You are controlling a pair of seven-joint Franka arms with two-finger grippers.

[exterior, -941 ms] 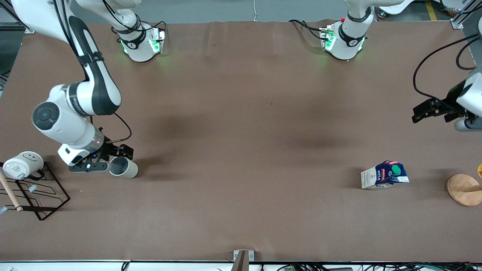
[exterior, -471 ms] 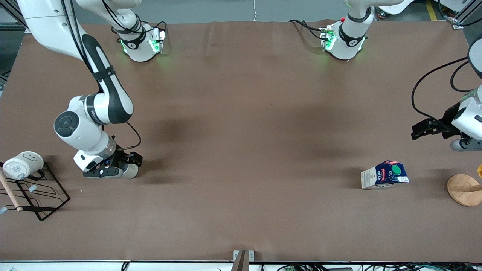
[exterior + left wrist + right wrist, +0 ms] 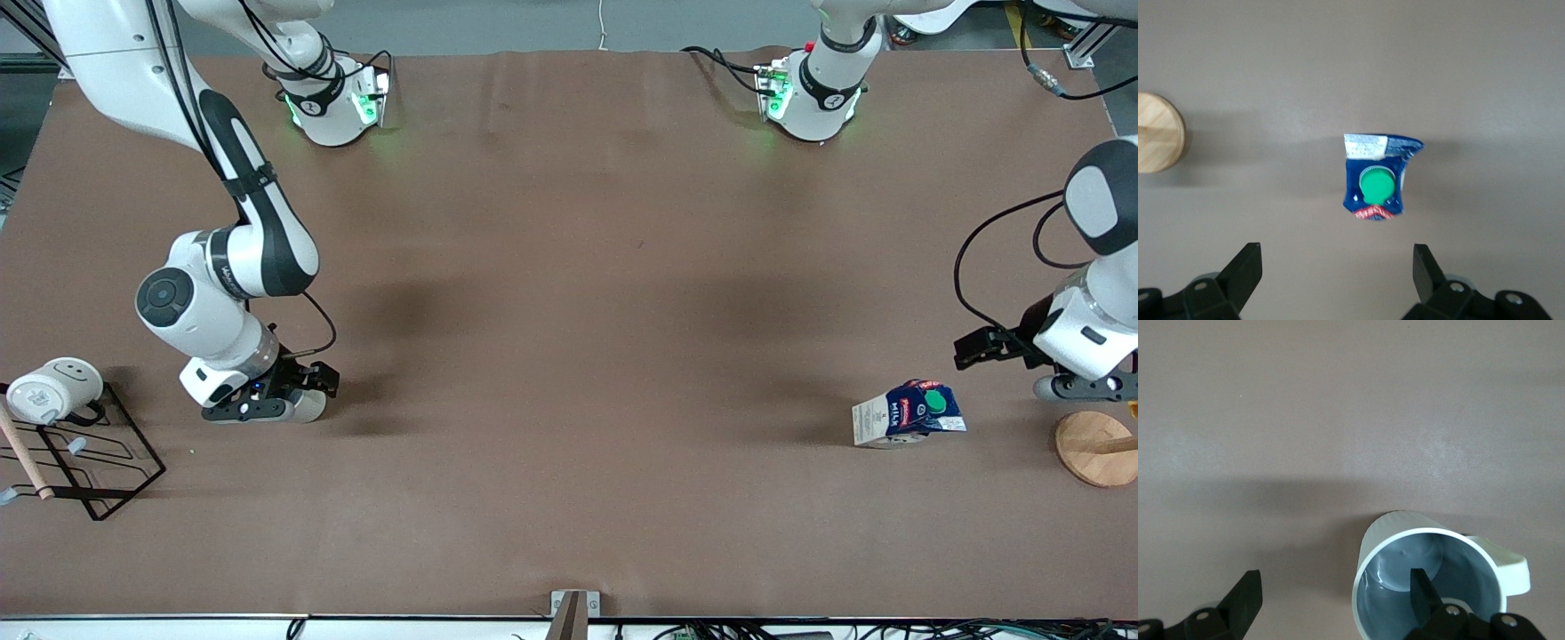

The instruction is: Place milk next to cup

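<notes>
The milk (image 3: 911, 413), a blue and white carton with a green cap, stands on the table toward the left arm's end. It also shows in the left wrist view (image 3: 1375, 181). My left gripper (image 3: 1080, 388) (image 3: 1335, 273) is open and empty, over the table beside the milk and the wooden disc. The cup (image 3: 311, 407) (image 3: 1431, 587), light grey-beige with a grey inside, stands toward the right arm's end. My right gripper (image 3: 262, 409) (image 3: 1335, 597) is open and low over the cup. One finger (image 3: 1423, 595) is inside the cup and the other is outside its wall.
A white smiley mug (image 3: 44, 389) sits by a black wire rack (image 3: 98, 462) with a wooden stick (image 3: 22, 458) at the right arm's end. A round wooden disc (image 3: 1098, 447) (image 3: 1158, 141) lies beside the milk, at the table's edge.
My right gripper has come down over the cup, which now shows only partly. My left arm has lowered toward the milk and the wooden disc. The milk has not moved.
</notes>
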